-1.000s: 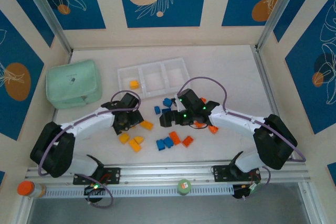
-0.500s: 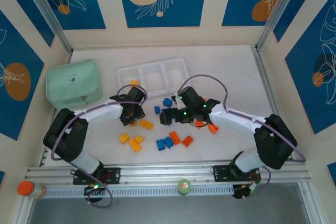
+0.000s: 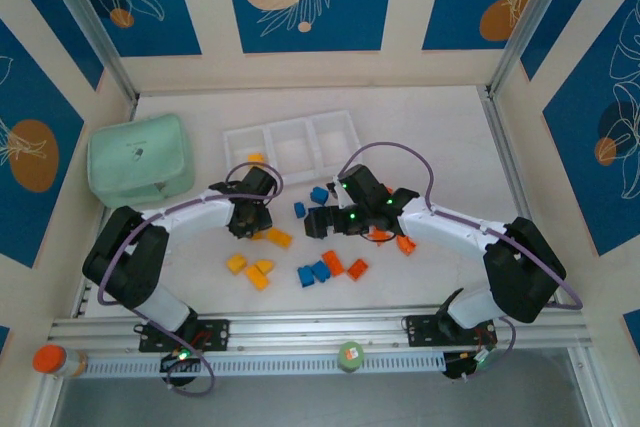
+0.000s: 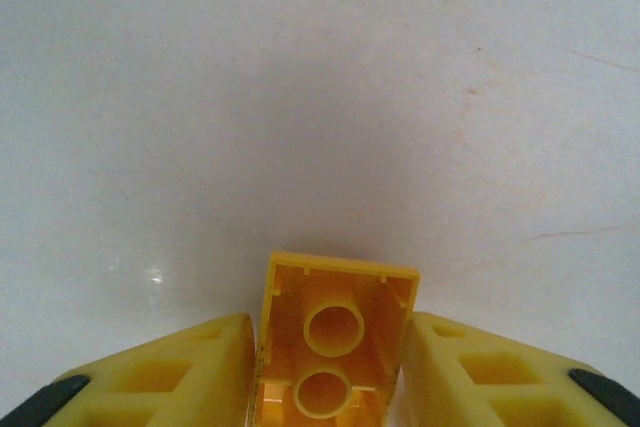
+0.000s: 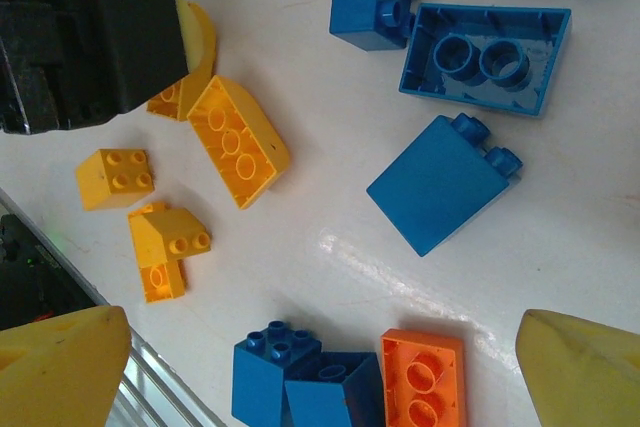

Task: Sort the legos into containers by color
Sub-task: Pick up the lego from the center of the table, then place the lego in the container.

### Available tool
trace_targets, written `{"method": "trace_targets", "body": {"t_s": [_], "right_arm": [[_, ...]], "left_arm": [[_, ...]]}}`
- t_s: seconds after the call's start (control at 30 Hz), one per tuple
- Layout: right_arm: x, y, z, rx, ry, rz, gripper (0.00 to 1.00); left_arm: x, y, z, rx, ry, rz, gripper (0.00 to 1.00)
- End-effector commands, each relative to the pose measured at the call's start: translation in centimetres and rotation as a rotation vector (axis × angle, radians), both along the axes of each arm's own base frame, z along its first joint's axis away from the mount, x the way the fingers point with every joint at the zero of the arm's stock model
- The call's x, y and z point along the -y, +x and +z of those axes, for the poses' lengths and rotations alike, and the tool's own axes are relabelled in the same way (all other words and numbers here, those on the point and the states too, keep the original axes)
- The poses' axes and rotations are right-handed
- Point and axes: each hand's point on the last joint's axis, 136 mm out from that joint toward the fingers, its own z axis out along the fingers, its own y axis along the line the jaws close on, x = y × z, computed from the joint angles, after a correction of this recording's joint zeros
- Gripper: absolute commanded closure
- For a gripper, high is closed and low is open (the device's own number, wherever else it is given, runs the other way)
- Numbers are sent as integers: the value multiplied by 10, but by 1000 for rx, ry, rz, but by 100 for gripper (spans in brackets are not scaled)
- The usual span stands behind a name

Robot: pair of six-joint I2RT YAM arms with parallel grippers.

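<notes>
A mint-green fabric pouch (image 3: 140,159) is seen at the far left of the white table (image 3: 440,127). A small dark mark on its top is too small to be read. Just to its right, a translucent white plastic tray (image 3: 292,152) of three square compartments in a row is placed. One yellow-orange plastic brick (image 3: 256,158) is found in its left compartment. In front of that compartment the left gripper (image 3: 250,219) is set low over the table. In the left wrist view its jaws are pressed against both sides of a yellow plastic brick (image 4: 338,332), whose hollow underside is turned to the camera. Loose yellow-orange bricks (image 3: 260,274), blue bricks (image 3: 313,273) and red-orange bricks (image 3: 333,263) are scattered on the table between the arms, outside the tray. Further right, the right gripper (image 3: 320,222) is held over the pile. Its jaws are spread wide above blue and red-orange pieces, as is seen from the right wrist view.
</notes>
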Motion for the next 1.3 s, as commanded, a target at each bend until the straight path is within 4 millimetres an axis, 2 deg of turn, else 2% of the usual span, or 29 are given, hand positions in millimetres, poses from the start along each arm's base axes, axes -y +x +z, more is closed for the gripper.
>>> {"method": "trace_targets", "body": {"t_s": [0.0, 0.33, 0.57, 0.77, 0.93, 1.1, 1.27], "right_arm": [[-4, 4, 7, 3, 19, 4, 1], [1, 8, 18, 23, 36, -9, 1], [-1, 13, 39, 85, 26, 27, 1], [-1, 26, 50, 103, 53, 7, 1], [2, 39, 56, 114, 56, -25, 1], [8, 50, 56, 115, 54, -58, 1], [14, 55, 57, 117, 52, -71, 1]], "left_arm": [[-5, -3, 3, -15, 28, -42, 61], [-14, -2, 23, 21, 68, -64, 74], [-24, 11, 63, 109, 91, -71, 75], [-30, 55, 104, 209, 90, -61, 75], [-34, 105, 120, 257, 119, -54, 75], [-39, 153, 114, 257, 157, -36, 76], [-38, 184, 98, 226, 178, -45, 75]]}}
